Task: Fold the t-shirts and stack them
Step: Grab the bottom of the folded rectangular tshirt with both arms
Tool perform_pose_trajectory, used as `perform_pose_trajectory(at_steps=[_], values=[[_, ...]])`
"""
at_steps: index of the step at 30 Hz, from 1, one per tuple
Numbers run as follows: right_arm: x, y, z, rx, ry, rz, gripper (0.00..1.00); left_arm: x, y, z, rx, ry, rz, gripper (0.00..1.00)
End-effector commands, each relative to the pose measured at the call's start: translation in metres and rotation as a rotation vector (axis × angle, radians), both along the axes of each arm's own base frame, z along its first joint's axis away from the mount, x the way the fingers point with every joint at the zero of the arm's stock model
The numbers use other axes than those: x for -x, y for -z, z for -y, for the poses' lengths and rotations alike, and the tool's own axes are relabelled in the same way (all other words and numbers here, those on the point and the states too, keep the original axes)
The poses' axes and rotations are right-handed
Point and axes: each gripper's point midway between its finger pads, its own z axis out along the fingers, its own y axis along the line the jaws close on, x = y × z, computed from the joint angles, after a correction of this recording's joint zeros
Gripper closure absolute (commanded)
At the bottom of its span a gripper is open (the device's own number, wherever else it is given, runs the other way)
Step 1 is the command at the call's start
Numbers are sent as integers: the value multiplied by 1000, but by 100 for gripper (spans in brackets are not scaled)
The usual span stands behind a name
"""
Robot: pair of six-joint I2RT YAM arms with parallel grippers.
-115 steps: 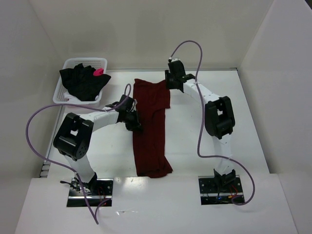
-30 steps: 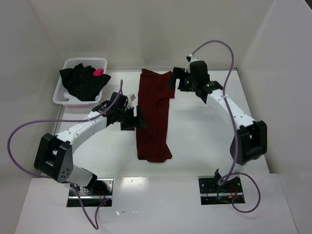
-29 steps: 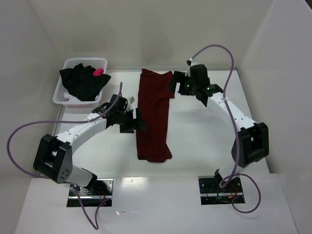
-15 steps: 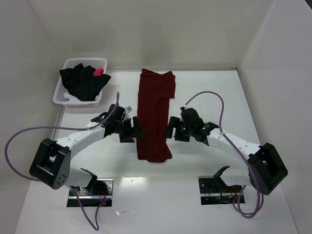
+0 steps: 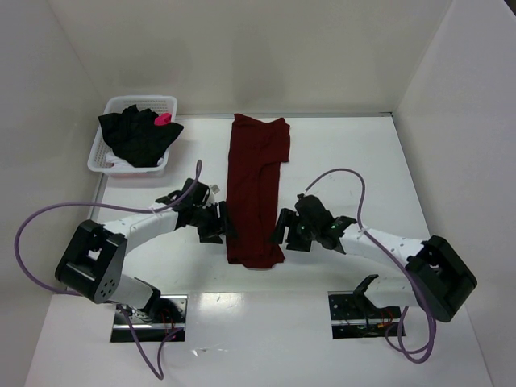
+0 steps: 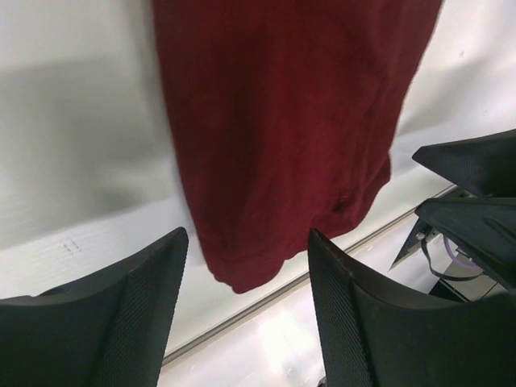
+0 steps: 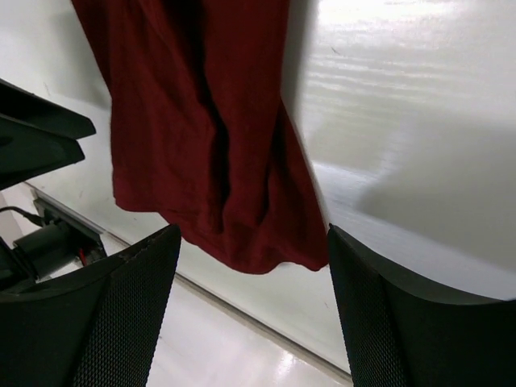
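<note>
The dark red shirt (image 5: 254, 189) lies on the white table (image 5: 347, 161) as a long narrow strip. It is folded along its length and runs from the far side toward my bases. Its far end is a little wider, and its near end is somewhat crumpled.

My left gripper (image 5: 229, 226) is at the left edge of the strip, close to the near end. My right gripper (image 5: 279, 229) is at the right edge, about level with the left one, so the cloth lies between the two. Both are low over the table and point toward each other.

In the left wrist view my two fingers (image 6: 121, 322) stand wide apart. The near end of the shirt shows beyond their tips, and nothing is held. The right wrist view is alike: the fingers (image 7: 387, 322) are wide apart, the wrinkled hem lies beyond them, and no cloth is pinched. I cannot tell whether any tip touches the edge of the cloth.

The black shirt (image 5: 137, 135), with a small pink mark (image 5: 163, 118), is heaped in the white basket (image 5: 98, 155) at the far left corner. It hangs over the rim and is well apart from both grippers.
</note>
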Motion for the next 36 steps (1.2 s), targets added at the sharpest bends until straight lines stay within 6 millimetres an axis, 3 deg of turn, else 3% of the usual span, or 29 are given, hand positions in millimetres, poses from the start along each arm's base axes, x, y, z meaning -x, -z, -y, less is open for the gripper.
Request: perform_pose_trajectory(at_steps=[1, 7, 12, 21, 25, 26, 28, 31, 34, 36], values=[[-1, 7, -10, -22, -1, -4, 22, 10, 5, 0, 19, 7, -42, 32], [8, 24, -24, 31, -51, -34, 22, 22, 15, -2, -1, 15, -86, 36], [8, 33, -39, 56, -74, -54, 26, 24, 23, 0, 5, 41, -108, 45], [23, 41, -31, 79, -37, -113, 36, 39, 33, 0, 27, 67, -155, 52], [26, 43, -29, 79, -20, -130, 47, 42, 39, 1, 37, 82, -169, 60], [28, 47, -28, 85, -25, -146, 54, 45, 41, 3, 40, 94, -183, 63], [29, 53, -27, 99, -25, -158, 64, 45, 41, 3, 39, 101, -177, 74], [27, 50, -32, 89, -31, -161, 84, 47, 41, 5, 38, 110, -177, 100], [22, 41, -32, 101, -17, -145, 96, 40, 25, 8, 47, 119, -148, 100], [13, 25, -32, 102, -3, -101, 97, 24, 5, 12, 46, 122, -83, 100]])
